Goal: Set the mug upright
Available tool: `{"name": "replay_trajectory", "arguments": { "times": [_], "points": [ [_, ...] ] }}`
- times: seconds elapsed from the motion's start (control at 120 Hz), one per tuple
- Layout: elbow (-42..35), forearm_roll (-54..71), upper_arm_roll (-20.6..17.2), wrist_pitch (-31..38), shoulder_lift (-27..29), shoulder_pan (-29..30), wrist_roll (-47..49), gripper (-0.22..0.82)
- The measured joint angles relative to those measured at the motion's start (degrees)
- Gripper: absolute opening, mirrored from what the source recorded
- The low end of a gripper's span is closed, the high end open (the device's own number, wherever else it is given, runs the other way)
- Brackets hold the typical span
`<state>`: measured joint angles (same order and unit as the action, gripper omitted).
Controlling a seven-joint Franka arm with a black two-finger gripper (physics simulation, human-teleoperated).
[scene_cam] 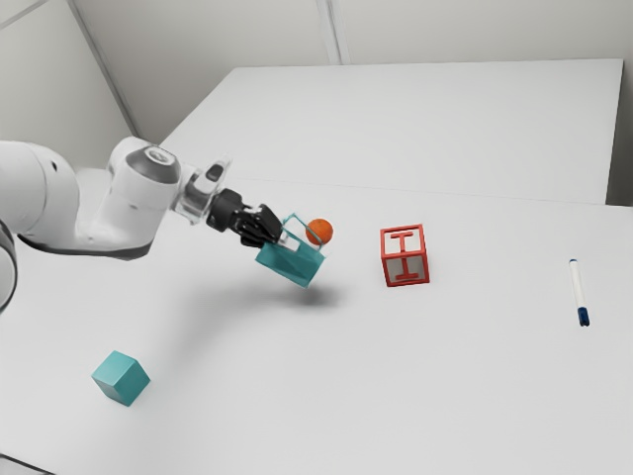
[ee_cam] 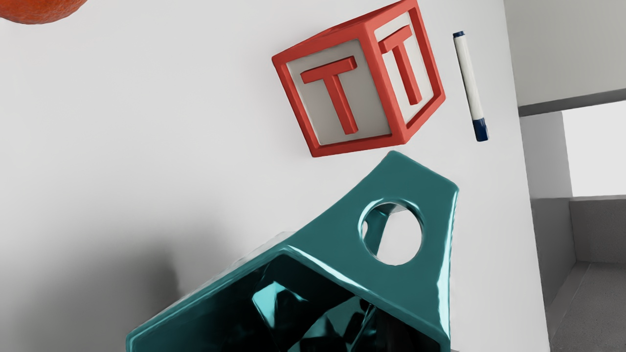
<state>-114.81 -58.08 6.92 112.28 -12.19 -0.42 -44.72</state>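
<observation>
My gripper [scene_cam: 274, 238] is shut on the teal mug [scene_cam: 295, 265] in the exterior view, holding it above the table with a shadow below. The mug is tilted, its handle on the upper side. In the wrist view the mug [ee_cam: 337, 288] has its open mouth facing the camera, and its handle with a round hole juts out beside the mouth. The mug's body hides where the fingers grip it.
An orange [scene_cam: 318, 232] sits just behind the mug. Toward the exterior view's right are a red-and-white letter block [scene_cam: 405, 255] and a marker [scene_cam: 580, 293]. A teal cube [scene_cam: 121, 378] rests near the exterior view's lower left.
</observation>
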Motion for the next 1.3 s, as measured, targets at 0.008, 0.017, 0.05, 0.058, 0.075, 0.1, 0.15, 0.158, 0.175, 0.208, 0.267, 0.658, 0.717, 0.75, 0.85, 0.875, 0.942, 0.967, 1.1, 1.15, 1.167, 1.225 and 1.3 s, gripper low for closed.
{"name": "replay_trajectory", "arguments": {
  "times": [0.008,0.017,0.05,0.058,0.075,0.1,0.15,0.158,0.175,0.208,0.267,0.658,0.717,0.75,0.85,0.875,0.942,0.967,1.1,1.15,1.167,1.225,1.3],
  "points": [
    [0.09,1.36,-0.01,0.21,0.17,-0.02,0.11,-0.17],
    [0.16,2.62,-0.02,0.40,0.32,-0.05,0.22,-0.18],
    [0.28,8.16,-0.07,1.35,1.05,-0.16,0.71,-0.18],
    [0.28,9.63,-0.08,1.63,1.23,-0.21,0.83,-0.18],
    [0.29,12.66,-0.09,2.18,1.50,-0.33,1.09,-0.18],
    [0.35,17.09,-0.10,2.95,1.80,-0.46,1.52,-0.18],
    [0.51,25.98,-0.22,5.04,2.29,-0.58,2.49,-0.18],
    [0.52,27.23,-0.24,5.38,2.33,-0.60,2.66,-0.18],
    [0.54,29.63,-0.28,6.09,2.42,-0.63,3.05,-0.18],
    [0.55,34.12,-0.39,7.60,2.45,-0.84,3.89,-0.18],
    [0.33,40.05,-0.47,10.53,2.07,-1.28,5.51,-0.18],
    [-2.17,52.68,-0.68,21.69,-1.38,-2.51,18.92,-0.07],
    [-2.36,52.83,-0.68,22.20,-1.48,-2.49,20.38,0.07],
    [-2.41,52.89,-0.68,22.42,-1.50,-2.49,21.14,0.14],
    [-2.45,52.99,-0.63,22.84,-1.45,-2.40,23.21,0.31],
    [-2.45,53.00,-0.65,22.89,-1.40,-2.35,23.67,0.34],
    [-2.29,53.03,-0.63,22.94,-1.04,-2.31,24.79,0.41],
    [-2.20,53.04,-0.61,22.92,-0.76,-2.27,25.15,0.43],
    [-0.43,53.06,-0.54,21.56,1.71,-1.68,26.68,0.50],
    [1.49,53.06,-0.57,19.66,3.01,-1.61,27.17,0.52],
    [2.28,53.06,-0.56,18.80,3.47,-1.62,27.33,0.52],
    [6.03,52.94,-0.56,14.65,5.09,-1.64,27.94,0.54],
    [12.91,52.80,-0.57,7.25,6.35,-1.77,28.88,0.55]
  ]
}}
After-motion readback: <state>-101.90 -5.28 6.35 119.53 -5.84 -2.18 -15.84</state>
